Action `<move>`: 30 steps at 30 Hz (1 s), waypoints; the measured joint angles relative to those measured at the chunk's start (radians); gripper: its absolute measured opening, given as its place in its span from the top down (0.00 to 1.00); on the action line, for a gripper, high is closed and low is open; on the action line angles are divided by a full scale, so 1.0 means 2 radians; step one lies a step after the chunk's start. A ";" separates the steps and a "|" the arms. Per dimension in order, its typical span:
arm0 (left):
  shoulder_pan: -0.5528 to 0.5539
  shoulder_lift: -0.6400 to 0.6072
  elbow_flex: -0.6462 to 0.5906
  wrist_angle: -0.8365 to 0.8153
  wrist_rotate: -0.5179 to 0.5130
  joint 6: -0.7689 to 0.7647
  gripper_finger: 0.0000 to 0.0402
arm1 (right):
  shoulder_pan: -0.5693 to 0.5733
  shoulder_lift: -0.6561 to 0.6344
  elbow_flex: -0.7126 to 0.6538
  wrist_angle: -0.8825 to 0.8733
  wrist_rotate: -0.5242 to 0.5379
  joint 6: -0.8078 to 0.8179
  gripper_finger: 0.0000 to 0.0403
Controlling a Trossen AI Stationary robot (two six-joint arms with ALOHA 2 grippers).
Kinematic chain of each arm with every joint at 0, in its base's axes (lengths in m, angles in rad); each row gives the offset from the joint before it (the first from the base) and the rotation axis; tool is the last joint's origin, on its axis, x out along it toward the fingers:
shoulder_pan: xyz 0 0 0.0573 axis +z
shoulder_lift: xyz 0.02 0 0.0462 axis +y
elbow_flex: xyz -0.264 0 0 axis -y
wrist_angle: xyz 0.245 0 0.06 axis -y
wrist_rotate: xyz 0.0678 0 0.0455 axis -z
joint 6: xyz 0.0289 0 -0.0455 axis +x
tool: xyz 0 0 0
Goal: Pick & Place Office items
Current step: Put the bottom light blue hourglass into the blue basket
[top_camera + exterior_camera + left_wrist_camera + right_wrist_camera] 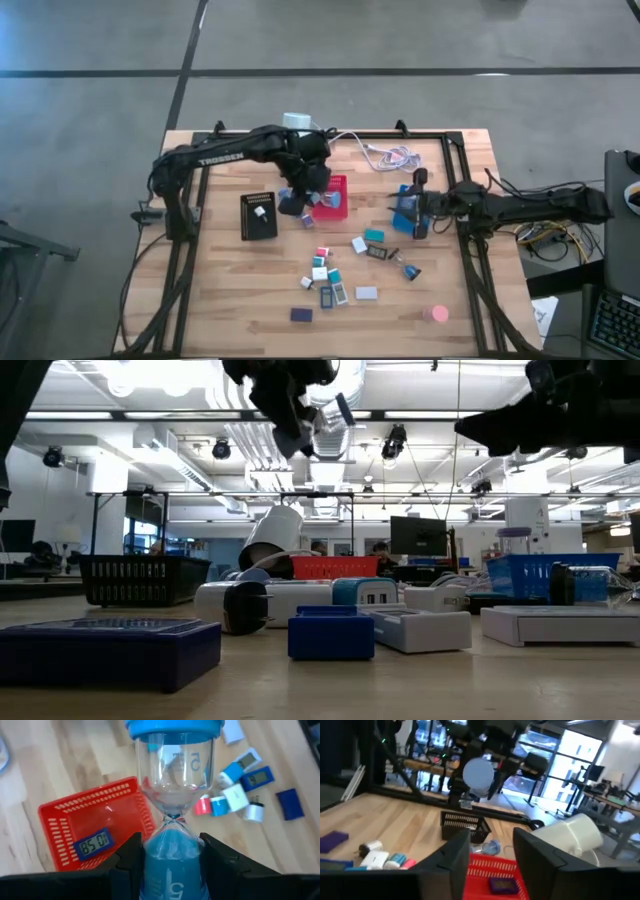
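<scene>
My left gripper point(300, 200) hangs over the near left corner of the red tray point(338, 195), shut on a blue sand timer point(175, 785) with clear glass bulbs and a blue end cap. In the red tray point(90, 835) lies a small blue digital clock point(94, 843). Several small office items point(335, 275) in white, teal, blue and pink lie loose on the wood nearer the front, a pink disc point(437, 313) at the front right. My right gripper point(410, 215) stands open at the blue tray point(403, 205), nothing between its fingers point(455, 860). My left gripper pinches the sand-filled bulb point(172, 855) of the timer between its two fingers point(127, 865), just behind the narrow waist. The fingers slant down from the table's left. The timer sticks out ahead of them, empty bulb and cap foremost, clear above the red tray.
A black tray point(259, 215) with a white piece in it stands left of the red tray. A white cylinder point(298, 122) with a pale cable point(390, 155) lies at the far edge. A black frame point(470, 200) borders the table.
</scene>
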 joint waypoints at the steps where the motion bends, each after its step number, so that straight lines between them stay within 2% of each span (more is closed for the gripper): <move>1: -0.003 0.000 0.005 -0.004 0.000 0.001 0.64 | 0.005 0.011 0.005 -0.002 0.000 -0.012 0.58; 8: -0.013 -0.001 0.010 -0.005 -0.002 -0.015 0.64 | 0.026 0.094 0.093 -0.006 0.014 -0.095 0.45; 16: -0.026 0.000 0.007 -0.005 -0.002 -0.041 0.64 | 0.028 0.201 0.227 -0.130 0.014 -0.161 0.35; 20: -0.028 0.004 0.007 -0.006 -0.005 -0.050 0.64 | 0.028 0.256 0.281 -0.165 0.014 -0.172 0.32; 23: -0.028 0.005 0.007 -0.006 -0.030 -0.054 0.64 | 0.028 0.290 0.312 -0.175 0.014 -0.174 0.29; 30: -0.028 0.005 0.007 -0.006 -0.052 -0.057 0.64 | 0.028 0.344 0.345 -0.177 0.018 -0.166 0.26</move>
